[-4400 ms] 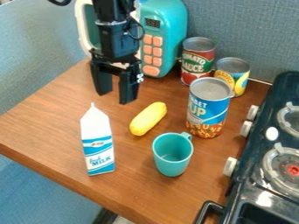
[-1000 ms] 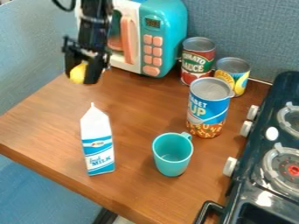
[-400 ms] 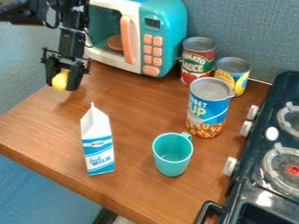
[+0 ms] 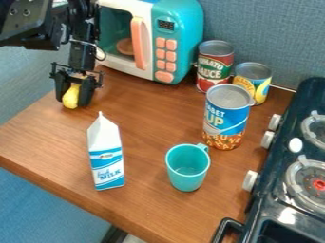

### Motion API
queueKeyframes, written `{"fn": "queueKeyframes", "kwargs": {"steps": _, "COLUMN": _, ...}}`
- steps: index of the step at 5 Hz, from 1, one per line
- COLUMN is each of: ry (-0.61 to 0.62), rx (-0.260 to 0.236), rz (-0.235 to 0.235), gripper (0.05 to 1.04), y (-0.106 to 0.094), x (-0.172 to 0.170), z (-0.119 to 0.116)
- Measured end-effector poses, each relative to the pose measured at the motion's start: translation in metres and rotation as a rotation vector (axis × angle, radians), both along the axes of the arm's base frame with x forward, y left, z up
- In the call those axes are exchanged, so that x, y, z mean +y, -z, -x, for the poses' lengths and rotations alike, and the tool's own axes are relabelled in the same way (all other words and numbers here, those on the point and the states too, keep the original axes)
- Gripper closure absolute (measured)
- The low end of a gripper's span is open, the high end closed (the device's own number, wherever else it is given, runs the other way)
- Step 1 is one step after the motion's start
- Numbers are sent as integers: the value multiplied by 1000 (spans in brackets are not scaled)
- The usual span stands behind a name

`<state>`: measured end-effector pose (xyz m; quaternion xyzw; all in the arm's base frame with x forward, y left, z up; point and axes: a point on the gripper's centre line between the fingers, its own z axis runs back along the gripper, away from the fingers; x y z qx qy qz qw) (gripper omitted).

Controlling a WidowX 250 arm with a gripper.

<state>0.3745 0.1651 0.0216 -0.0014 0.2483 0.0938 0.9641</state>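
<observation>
The black gripper (image 4: pixel 73 99) hangs at the upper left, over the back left part of the wooden table (image 4: pixel 149 121). It is shut on the yellow object (image 4: pixel 71 96), which points downward between its two fingers. Whether the yellow object touches the wood I cannot tell. Nearest in front of it stands the white and blue milk carton (image 4: pixel 105 154), upright and apart from the gripper. A teal cup (image 4: pixel 187 168) stands upright to the right of the carton.
Behind and right of the gripper is a teal and white toy microwave (image 4: pixel 155 40). A soup can (image 4: pixel 226 116), a tomato sauce can (image 4: pixel 215 66) and a yellow-labelled can (image 4: pixel 254 80) stand at the back right. A black toy stove (image 4: pixel 295 190) lines the right side.
The yellow object was lying mid-table; the gripper took hold of it and carried it to the upper left. Since the last earlier frame, both have come down slightly and a little right.
</observation>
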Motion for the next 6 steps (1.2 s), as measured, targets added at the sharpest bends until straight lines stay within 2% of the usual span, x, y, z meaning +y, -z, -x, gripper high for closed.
{"fn": "queueKeyframes", "kwargs": {"steps": 1, "ry": 10, "rx": -21, "rz": 13, "gripper": 387, "y": 1, "x": -1, "z": -3}}
{"fn": "queueKeyframes", "kwargs": {"steps": 2, "ry": 3, "rx": -24, "rz": 18, "gripper": 341, "y": 1, "x": -2, "z": -3}}
{"fn": "queueKeyframes", "kwargs": {"steps": 3, "ry": -30, "rx": -1, "rz": 10, "gripper": 104, "y": 1, "x": -5, "z": 1}}
{"fn": "queueKeyframes", "kwargs": {"steps": 4, "ry": -40, "rx": 46, "rz": -140, "gripper": 82, "y": -18, "x": -13, "z": 4}}
{"fn": "queueKeyframes", "kwargs": {"steps": 5, "ry": -4, "rx": -79, "rz": -208, "gripper": 82, "y": -64, "x": -48, "z": 0}}
{"fn": "queueKeyframes", "kwargs": {"steps": 6, "ry": 59, "rx": -205, "rz": -178, "gripper": 82, "y": -88, "x": -85, "z": 12}}
